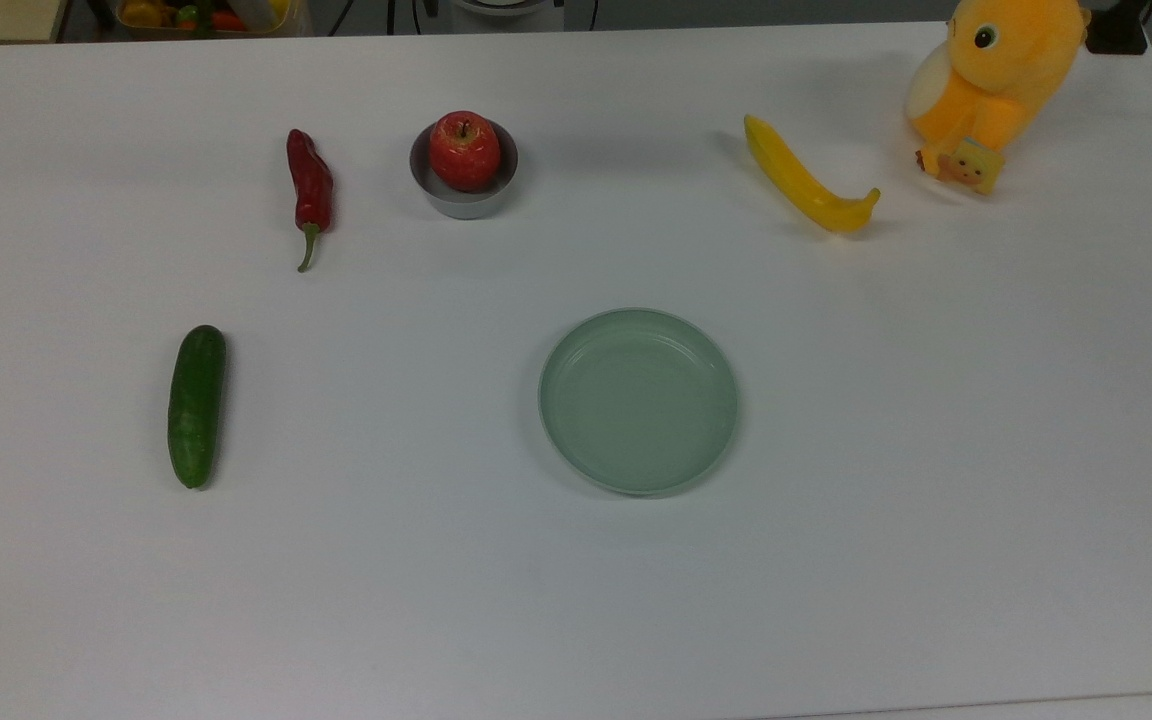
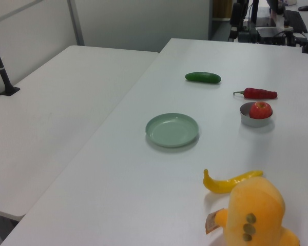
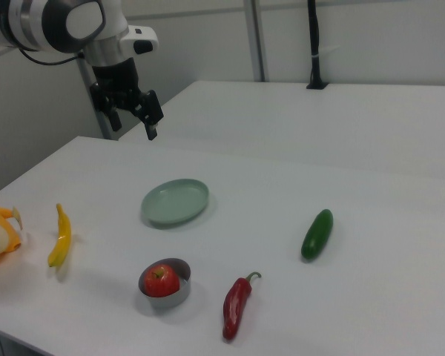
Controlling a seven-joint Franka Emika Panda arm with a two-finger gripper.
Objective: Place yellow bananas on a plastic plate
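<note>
- Banana [image 1: 804, 180] in the top view lies flat on the white table [image 1: 936, 450], up toward the top view's right, near the orange plush toy [image 1: 996, 70] and well apart from the pale green plate [image 1: 576, 440], which sits empty mid-table. Cucumber [image 1: 196, 405], red chilli [image 1: 309, 190] and an apple [image 1: 464, 150] in a grey bowl [image 1: 466, 203] wait off to the top view's left.
- Left view: same story, banana [image 2: 228, 182] just beside the plush toy [image 2: 256, 215], plate [image 2: 159, 137] bare.
- Right view: the hand [image 3: 128, 119] hangs high above the table's far edge, fingers parted, gripping nothing. The task looks barely begun: reach is the step in hand. Next it must swing over to the banana [image 3: 60, 236] and drop down across its slim middle.
- No readable writing or brand anywhere.
</note>
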